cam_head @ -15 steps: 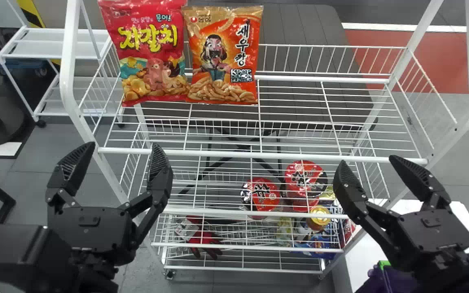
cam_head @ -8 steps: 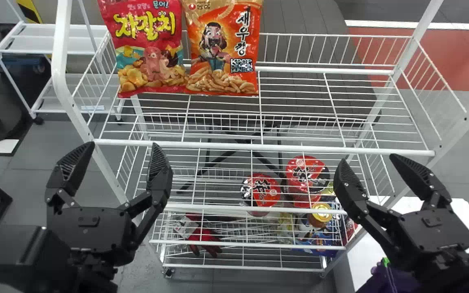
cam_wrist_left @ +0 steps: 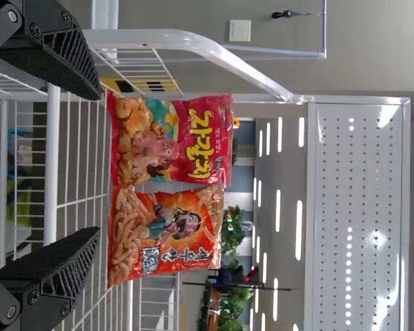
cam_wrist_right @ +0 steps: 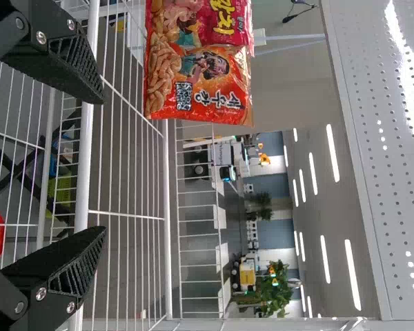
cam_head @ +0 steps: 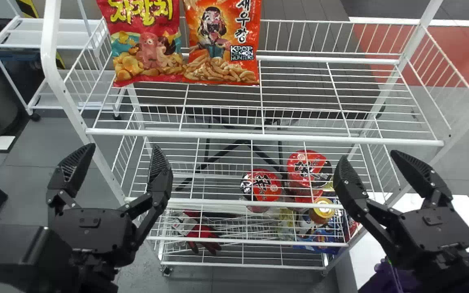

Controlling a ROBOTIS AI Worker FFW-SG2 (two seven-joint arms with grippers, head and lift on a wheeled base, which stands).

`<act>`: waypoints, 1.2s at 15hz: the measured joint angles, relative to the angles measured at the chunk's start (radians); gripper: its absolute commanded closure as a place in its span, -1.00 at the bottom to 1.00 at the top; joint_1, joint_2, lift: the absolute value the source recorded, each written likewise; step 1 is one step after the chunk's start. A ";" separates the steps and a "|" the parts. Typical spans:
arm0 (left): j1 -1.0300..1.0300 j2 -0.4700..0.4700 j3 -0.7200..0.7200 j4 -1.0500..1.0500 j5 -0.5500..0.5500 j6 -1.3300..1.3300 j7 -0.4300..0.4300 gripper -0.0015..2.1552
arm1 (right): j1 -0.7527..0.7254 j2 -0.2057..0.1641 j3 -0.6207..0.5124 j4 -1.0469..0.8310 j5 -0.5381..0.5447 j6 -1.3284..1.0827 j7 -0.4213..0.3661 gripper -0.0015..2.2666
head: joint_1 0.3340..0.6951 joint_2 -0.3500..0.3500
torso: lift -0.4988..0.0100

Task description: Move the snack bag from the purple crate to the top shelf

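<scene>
From where I stand, both bags are up on the top shelf (cam_head: 259, 136): the red bag (cam_head: 145, 53) and the orange bag (cam_head: 220, 49), upright side by side toward its left end. I can't say which one the job means, but placing looks done, unless more waits in the purple crate (cam_head: 399, 280), low at the right and partly behind the arm; I can't see into it.

The trouble I'd expect is at the front rail. If either arm pushed forward or lifted carelessly, a fingertip could hook the wires, and a jolt to the rack might topple those soft, upright bags. Turning toward the crate, the right gripper (cam_head: 369, 156) could clip the right post (cam_head: 458, 132).

That gripper is spread wide with nothing between its fingers, and so is the left gripper (cam_head: 123, 148). Neither touches a bag.
</scene>
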 measured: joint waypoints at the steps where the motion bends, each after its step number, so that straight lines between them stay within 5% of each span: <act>1: 0.000 -0.001 0.000 0.000 0.001 0.000 0.000 -0.86 | -0.002 0.000 0.001 0.001 0.001 0.000 0.000 -0.85 | 1.00 -0.04 | 0.33; 18: 0.002 -0.006 0.003 0.002 0.003 -0.003 0.003 -0.86 | -0.008 -0.003 0.005 0.023 0.007 -0.003 0.025 -0.84 | 1.00 0.00 | 0.06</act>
